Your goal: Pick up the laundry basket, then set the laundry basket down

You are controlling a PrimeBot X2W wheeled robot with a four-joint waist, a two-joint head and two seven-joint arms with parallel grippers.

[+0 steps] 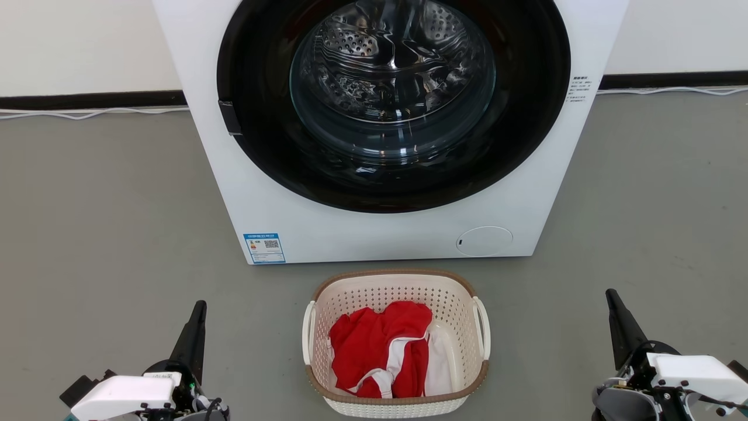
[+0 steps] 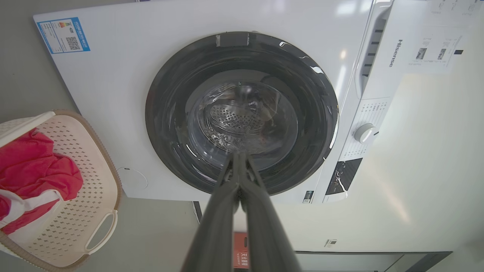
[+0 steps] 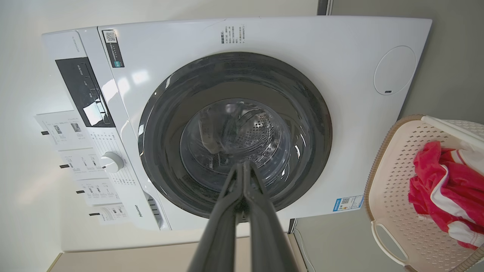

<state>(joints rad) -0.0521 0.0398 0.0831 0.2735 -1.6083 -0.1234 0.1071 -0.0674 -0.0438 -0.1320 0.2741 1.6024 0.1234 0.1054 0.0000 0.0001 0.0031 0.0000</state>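
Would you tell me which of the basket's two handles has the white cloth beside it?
The right handle of the basket: white cloth lies by it, red cloth by the left one.

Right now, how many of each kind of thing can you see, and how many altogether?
Washing machine: 1
Laundry basket: 1
Red-and-white cloth bundle in the basket: 1 (I cannot tell how many garments are in it)
Grippers: 2, left gripper and right gripper, both shut
Total: 5
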